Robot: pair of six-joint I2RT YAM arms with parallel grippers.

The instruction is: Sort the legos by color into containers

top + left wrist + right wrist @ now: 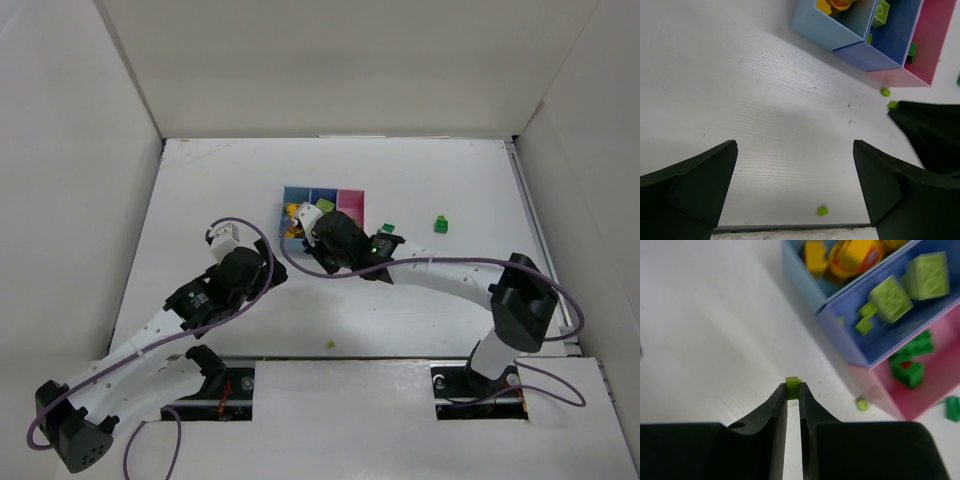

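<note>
No words, numbers, labels or signs can be read in any of the pictures.
</note>
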